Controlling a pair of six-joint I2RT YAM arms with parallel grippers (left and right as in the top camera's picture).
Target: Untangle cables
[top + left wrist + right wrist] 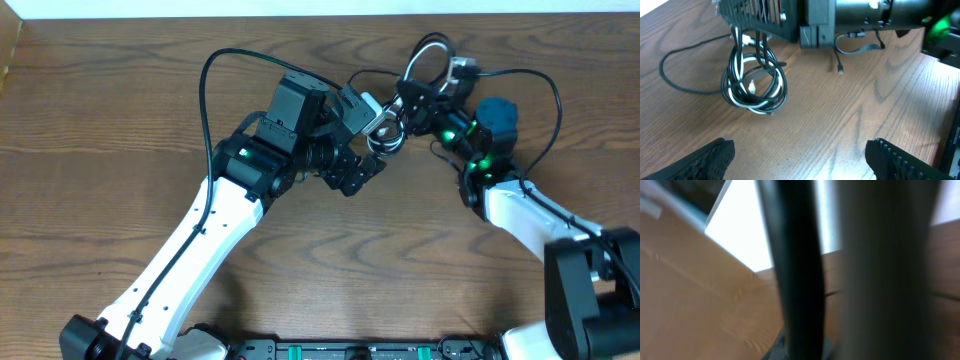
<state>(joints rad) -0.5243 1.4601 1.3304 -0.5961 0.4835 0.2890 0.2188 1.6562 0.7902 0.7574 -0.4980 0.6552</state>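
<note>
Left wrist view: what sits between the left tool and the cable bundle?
Only bare wooden table. In the left wrist view, the open left tool faces the cable bundle with nothing lying on the stretch between them.

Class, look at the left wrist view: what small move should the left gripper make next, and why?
Probably ease the left gripper forward toward the cable bundle to take one loop. Its jaws stand wide apart and empty, the right gripper seems to pinch the bundle's top strands, and the black and white coils are knotted together.
</note>
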